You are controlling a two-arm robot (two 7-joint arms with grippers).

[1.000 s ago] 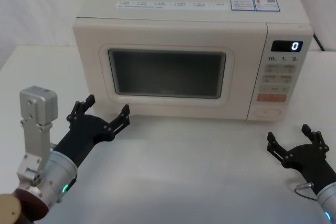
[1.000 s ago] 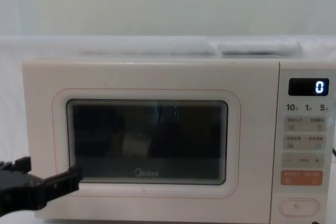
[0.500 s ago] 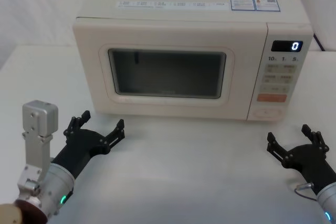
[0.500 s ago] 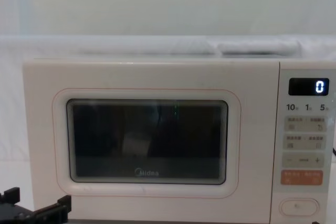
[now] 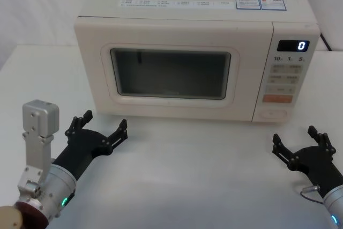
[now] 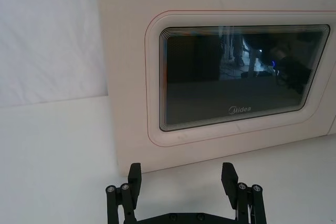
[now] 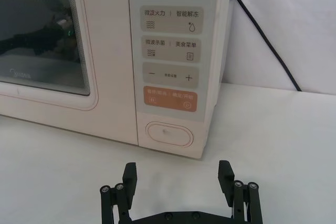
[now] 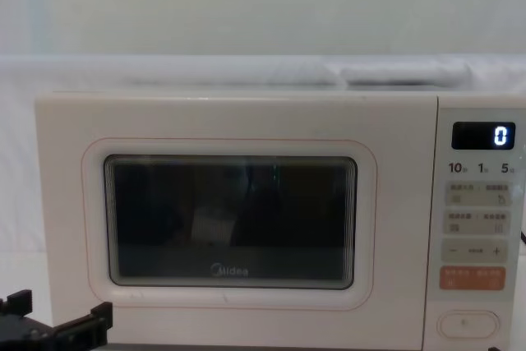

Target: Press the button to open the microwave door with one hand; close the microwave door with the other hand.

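The cream microwave door (image 5: 171,73) (image 8: 230,223) (image 6: 231,77) with its dark window is closed flush with the oven body. The pill-shaped button (image 5: 274,115) (image 7: 169,134) (image 8: 467,324) sits at the bottom of the control panel, under the orange key. My left gripper (image 5: 102,127) (image 6: 181,178) is open above the table a short way in front of the door's lower left corner, touching nothing. My right gripper (image 5: 299,140) (image 7: 177,178) is open, low over the table in front of the button and apart from it.
The microwave (image 5: 187,14) stands at the back of a white table (image 5: 187,175). Its display (image 5: 292,46) reads 0. A black cable (image 7: 268,40) runs down the wall to the right of the oven. Bare table lies between the two grippers.
My left gripper has pulled back from the door's lower left corner toward me and lowered; in the last half second it barely moved. The door stays closed. The right gripper has not moved.
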